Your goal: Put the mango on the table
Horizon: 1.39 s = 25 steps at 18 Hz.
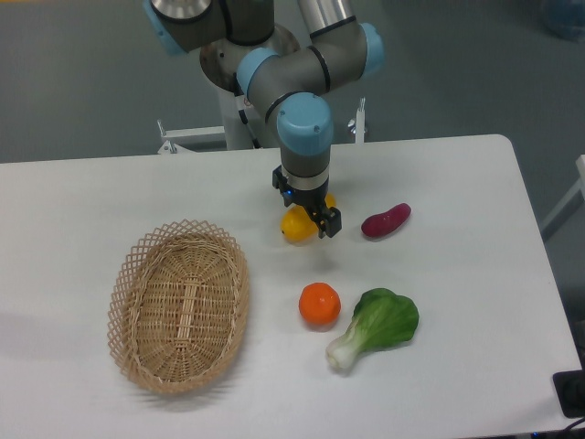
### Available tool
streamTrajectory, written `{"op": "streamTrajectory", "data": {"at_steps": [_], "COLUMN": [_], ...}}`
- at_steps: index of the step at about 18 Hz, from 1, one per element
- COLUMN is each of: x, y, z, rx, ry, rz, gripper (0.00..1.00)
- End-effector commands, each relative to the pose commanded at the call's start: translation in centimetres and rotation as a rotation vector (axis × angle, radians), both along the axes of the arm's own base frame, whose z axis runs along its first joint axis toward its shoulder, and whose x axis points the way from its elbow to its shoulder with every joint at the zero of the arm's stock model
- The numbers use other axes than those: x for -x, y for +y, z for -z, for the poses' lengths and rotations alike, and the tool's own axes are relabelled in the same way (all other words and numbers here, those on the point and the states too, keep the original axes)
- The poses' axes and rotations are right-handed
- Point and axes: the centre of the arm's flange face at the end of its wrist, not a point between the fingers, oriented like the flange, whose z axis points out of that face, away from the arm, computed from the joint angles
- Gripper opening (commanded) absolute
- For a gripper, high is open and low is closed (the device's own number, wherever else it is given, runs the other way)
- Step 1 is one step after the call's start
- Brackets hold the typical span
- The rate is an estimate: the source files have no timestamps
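Note:
The yellow-orange mango (295, 226) lies on the white table (457, 183), behind the middle of it, partly under the gripper. My gripper (311, 219) hangs straight down over the mango's right end. Its jaws stand apart, and the dark right fingertip (330, 223) shows just right of the fruit. The other finger shows beside the wrist, at the upper left of the mango. The gripper looks open and holds nothing.
An oval wicker basket (179, 305) sits at the front left. A round orange (319, 304) and a green bok choy (379, 323) lie in front of the gripper. A small dark-red oblong piece (386, 220) lies to its right.

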Motion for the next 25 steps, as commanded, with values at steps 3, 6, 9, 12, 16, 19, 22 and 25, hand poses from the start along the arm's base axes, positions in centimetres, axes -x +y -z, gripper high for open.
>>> {"op": "streamTrajectory", "data": {"at_steps": [3,6,9,12,16,19,22,25], "x": [1.9,4.4,6.7,9.9,13.9,15.5,16.6,17.5], "y": [1.5,1.9,1.7,1.4,0.7,-1.0,-2.5,-4.0], "z": [-3.0,-5.9,-8.5,-12.3,-18.0,-19.8,-19.9,-20.1], "rx": [-0.04,-0.075,-0.091,-0.093,-0.109,-0.087,-0.087,-0.098], "ry": [0.049,0.093,0.118,0.092,0.038,0.016,0.014,0.008], "rz": [-0.001,-0.029,-0.055,-0.083,-0.111,-0.048,-0.017,0.016], "gripper": [1.0,1.0,1.0,1.0,1.0,1.0,1.0,1.0]}}
